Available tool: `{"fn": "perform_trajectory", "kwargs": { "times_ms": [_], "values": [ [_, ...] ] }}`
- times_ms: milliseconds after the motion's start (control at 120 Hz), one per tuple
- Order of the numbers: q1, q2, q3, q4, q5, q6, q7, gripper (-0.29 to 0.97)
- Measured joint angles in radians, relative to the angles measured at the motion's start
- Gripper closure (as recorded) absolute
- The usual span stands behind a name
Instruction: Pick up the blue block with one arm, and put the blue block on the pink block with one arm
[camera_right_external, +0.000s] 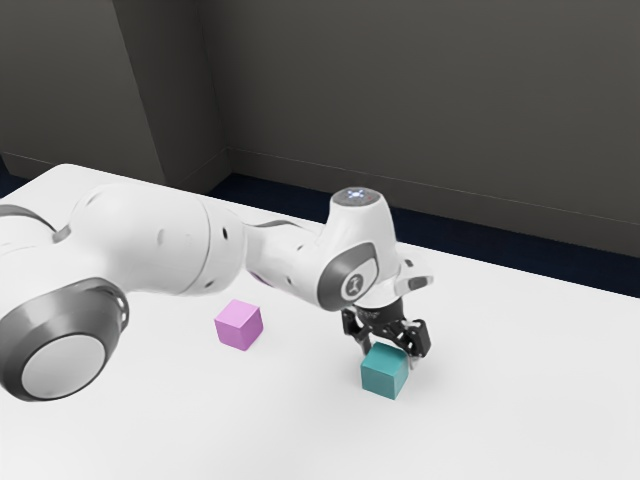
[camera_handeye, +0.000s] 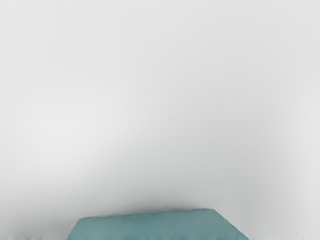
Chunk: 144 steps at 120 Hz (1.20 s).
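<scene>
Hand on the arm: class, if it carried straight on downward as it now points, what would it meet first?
The blue block, sitting on the table right beneath the open hand; likely its top face, though depth is unclear.

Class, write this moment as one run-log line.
phase: pre-grasp | gripper: open, just over blue block | blue block: on table | pink block: apart, uncovered

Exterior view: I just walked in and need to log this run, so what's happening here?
The arm has its pincer down over the blue block, open, with a finger to each side of its top. The block sits on the table, not yet lifted. The pink block stands apart, toward the exterior view's left, with nothing on it.
</scene>
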Motion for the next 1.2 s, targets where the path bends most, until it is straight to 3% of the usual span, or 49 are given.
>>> {"fn": "perform_trajectory", "kwargs": {
  "times_ms": [1200],
  "values": [
    [-0.046,0.001,0.027,-0.048,-0.01,0.08,-0.013,0.02]
  ]
}}
